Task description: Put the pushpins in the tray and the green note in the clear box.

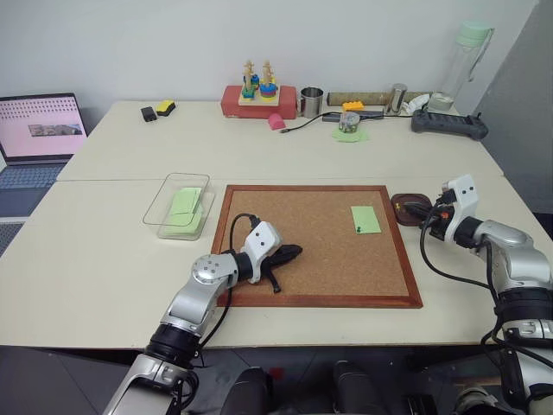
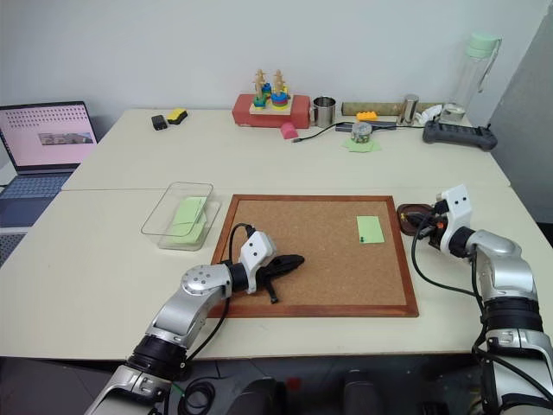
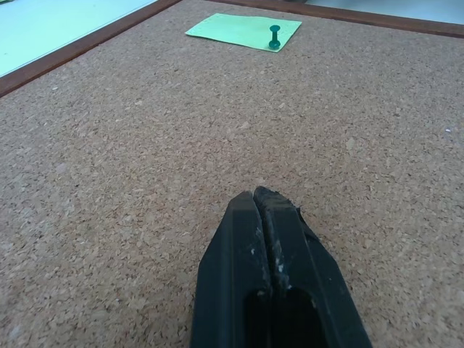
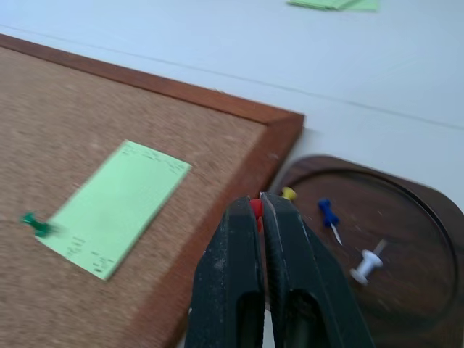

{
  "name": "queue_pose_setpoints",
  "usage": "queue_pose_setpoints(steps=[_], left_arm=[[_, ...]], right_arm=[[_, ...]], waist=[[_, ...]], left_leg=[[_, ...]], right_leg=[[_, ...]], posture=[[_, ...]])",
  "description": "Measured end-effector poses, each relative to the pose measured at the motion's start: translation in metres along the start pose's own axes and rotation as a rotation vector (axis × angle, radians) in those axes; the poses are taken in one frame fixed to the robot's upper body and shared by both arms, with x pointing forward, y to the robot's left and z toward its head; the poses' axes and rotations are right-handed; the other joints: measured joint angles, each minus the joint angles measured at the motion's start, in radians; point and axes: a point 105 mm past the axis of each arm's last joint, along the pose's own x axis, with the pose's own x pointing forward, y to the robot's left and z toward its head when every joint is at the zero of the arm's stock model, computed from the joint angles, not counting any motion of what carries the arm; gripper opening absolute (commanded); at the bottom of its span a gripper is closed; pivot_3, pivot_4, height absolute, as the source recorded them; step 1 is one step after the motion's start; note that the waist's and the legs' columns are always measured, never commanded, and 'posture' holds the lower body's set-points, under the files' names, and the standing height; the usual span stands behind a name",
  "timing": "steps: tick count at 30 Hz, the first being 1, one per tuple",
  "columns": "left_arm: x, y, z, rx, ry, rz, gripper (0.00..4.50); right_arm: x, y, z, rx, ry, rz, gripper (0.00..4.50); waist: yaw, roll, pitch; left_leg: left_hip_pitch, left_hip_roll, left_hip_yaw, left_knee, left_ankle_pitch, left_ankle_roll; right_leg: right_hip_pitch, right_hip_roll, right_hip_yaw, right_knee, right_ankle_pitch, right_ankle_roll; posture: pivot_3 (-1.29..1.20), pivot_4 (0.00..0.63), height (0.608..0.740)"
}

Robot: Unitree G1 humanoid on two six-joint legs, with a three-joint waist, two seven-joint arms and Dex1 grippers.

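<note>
A green note [image 1: 365, 219] lies on the right part of the cork board, held down by a green pushpin [image 3: 275, 36] at its near edge. Just right of the board's frame sits the dark wooden tray [image 4: 413, 217], with a yellow, a blue and a white pushpin in it. My right gripper [image 4: 257, 206] hovers over the tray's left rim, shut on a red pushpin [image 4: 256, 209]. At the board's near left rests my left gripper [image 1: 289, 253], shut and empty. Left of the board stands the clear box [image 1: 158, 207] with green paper inside.
The wood-framed cork board [image 1: 285, 298] fills the table's middle. Along the far edge stand a red toy stack [image 1: 257, 97], a metal cup [image 1: 311, 101], green paper under a small jar [image 1: 349, 130], a power strip [image 1: 448, 124] and a bottle [image 1: 467, 60]. A laptop [image 1: 39, 130] sits far left.
</note>
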Motion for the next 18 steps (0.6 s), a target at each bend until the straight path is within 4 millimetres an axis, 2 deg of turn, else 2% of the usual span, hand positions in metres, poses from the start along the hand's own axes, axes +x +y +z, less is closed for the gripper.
queue_pose_setpoints(steps=[1,4,13,15,18], left_arm=[[0.0,0.0,0.0,0.001,0.0,-0.001,0.0],[0.0,0.0,0.0,0.001,0.0,-0.001,0.0],[0.0,-0.001,-0.001,-0.001,0.002,-0.003,0.0],[0.0,-0.001,-0.001,-0.001,0.002,-0.003,0.0],[0.0,-0.001,-0.001,-0.001,0.002,-0.003,0.0]], right_arm=[[0.0,-0.004,-0.002,0.002,0.011,-0.029,0.52],[0.001,-0.011,-0.005,-0.008,0.025,-0.081,1.27],[0.002,-0.017,0.005,-0.012,-0.023,-0.111,2.93],[0.001,-0.011,0.01,-0.013,-0.048,-0.063,3.45],[-0.001,0.01,0.022,-0.088,-0.08,0.069,4.13]], waist=[[0.0,0.0,0.0],[0.0,0.0,0.0],[0.0,0.0,0.0],[0.0,0.0,0.0],[0.001,0.0,0.0]], left_leg=[[0.0,0.0,0.0,0.0,0.0,0.0],[0.0,0.0,0.0,0.0,0.0,0.0],[0.0,0.0,0.0,0.0,0.0,0.0],[0.0,0.0,0.0,0.0,0.0,0.0],[0.0,0.0,-0.001,-0.001,0.0,0.0]], right_leg=[[0.0,0.0,0.0,0.0,0.0,0.0],[0.0,0.0,0.0,0.0,0.0,0.0],[0.0,0.0,0.0,-0.001,0.0,0.0],[0.0,0.0,0.0,-0.001,0.0,0.0],[0.001,0.0,0.0,-0.001,0.0,0.001]], posture=[[0.0,0.15,0.74],[0.0,0.15,0.74],[0.0,0.15,0.74],[0.0,0.15,0.74],[0.0,0.15,0.74]])
